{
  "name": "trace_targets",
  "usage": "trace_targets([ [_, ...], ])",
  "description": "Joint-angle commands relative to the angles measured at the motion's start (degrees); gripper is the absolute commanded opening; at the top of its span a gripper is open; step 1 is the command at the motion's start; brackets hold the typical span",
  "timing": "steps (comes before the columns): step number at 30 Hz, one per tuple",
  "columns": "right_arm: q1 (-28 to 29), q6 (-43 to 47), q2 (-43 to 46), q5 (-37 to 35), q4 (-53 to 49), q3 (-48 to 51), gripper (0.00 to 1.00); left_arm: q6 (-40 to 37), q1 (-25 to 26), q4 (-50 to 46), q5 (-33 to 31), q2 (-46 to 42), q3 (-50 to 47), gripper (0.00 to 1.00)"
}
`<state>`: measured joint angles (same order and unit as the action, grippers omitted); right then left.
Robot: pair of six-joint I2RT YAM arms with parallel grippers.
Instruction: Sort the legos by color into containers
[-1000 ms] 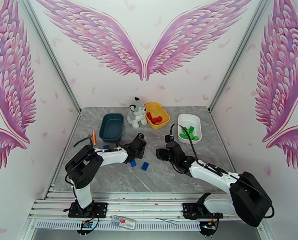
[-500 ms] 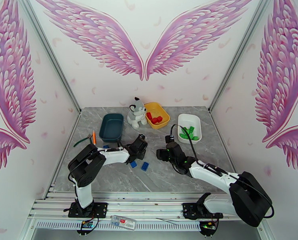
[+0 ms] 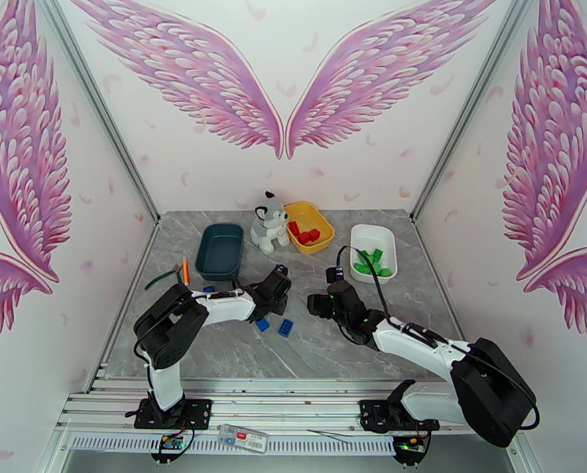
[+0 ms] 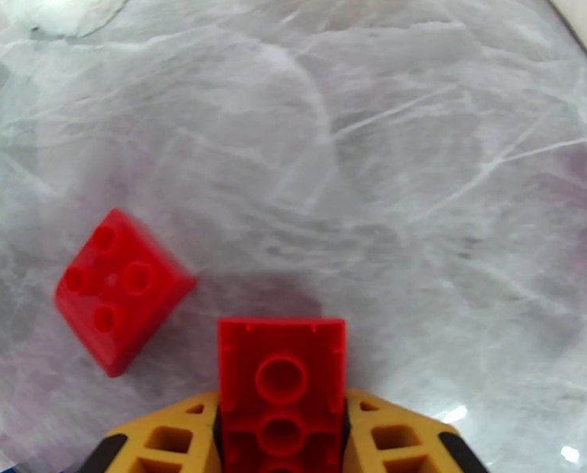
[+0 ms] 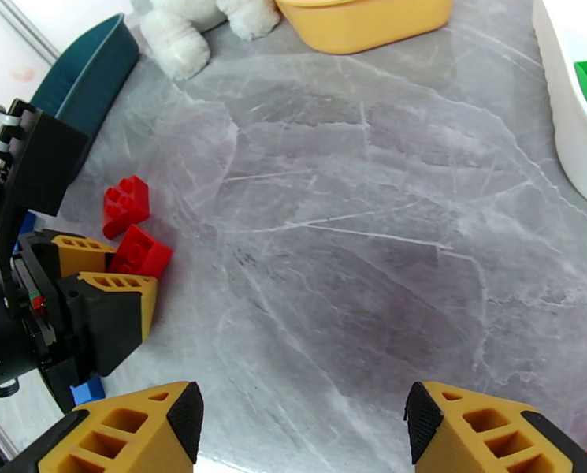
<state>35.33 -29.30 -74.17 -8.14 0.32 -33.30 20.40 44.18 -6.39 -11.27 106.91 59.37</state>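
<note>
- The left gripper point(image 4: 281, 426) has just closed. A second ago its jaws sat looser; now they are pinching a red lego point(image 4: 281, 364), whose hollow underside faces the wrist camera.
- That held lego is on the near side of the yellow tray point(image 3: 305, 208), well apart from it and a little to its left.
- As I read it, the pick is made. What this brick still needs is a carry over to the yellow tray, where other red legos point(image 3: 305, 232) already lie.
- A loose red lego point(image 4: 120, 289) sits studs-up on the table point(image 3: 332, 348), just beside the held one. I think there is a gap between them, but the blur makes me unsure.
- The right gripper point(image 5: 302, 415) has spread a little wider and holds nothing. It hovers over bare table on the near side of the yellow tray.
- The white tray point(image 3: 364, 232), right of the yellow tray, holds green legos point(image 3: 374, 263).
- The teal tray point(image 3: 219, 254) is left of the yellow tray, past the husky toy point(image 3: 269, 222). Its dark floor looks bare.
- Blue legos point(image 3: 286, 326) are not yet sorted; they lie nearer the arms than the yellow tray.
- The fingers cover the held lego's lower end, so I cannot tell whether it has left the table.
</note>
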Motion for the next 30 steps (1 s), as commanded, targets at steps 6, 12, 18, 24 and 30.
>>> trace_targets([
  [6,0.3,-6.4,3.0,0.6,-1.2,-2.4,0.99,6.8,-5.9,16.1,20.0,-3.6,1.5,0.29],
  [12,0.2,-5.4,9.5,-4.3,-0.8,-0.2,0.99,13.1,-7.9,23.7,25.2,2.9,9.2,0.29],
  [18,-0.2,-4.6,18.3,-11.4,-2.9,3.7,0.99,17.8,-8.0,30.6,23.8,10.3,18.2,0.29],
  [24,-0.4,-3.8,28.8,-13.1,-9.1,6.2,0.99,17.6,-8.2,34.0,17.8,15.9,24.8,0.33],
  [30,-0.4,-3.2,39.1,-10.9,-10.6,9.9,0.99,15.6,-8.5,33.0,16.0,24.5,35.7,0.34],
])
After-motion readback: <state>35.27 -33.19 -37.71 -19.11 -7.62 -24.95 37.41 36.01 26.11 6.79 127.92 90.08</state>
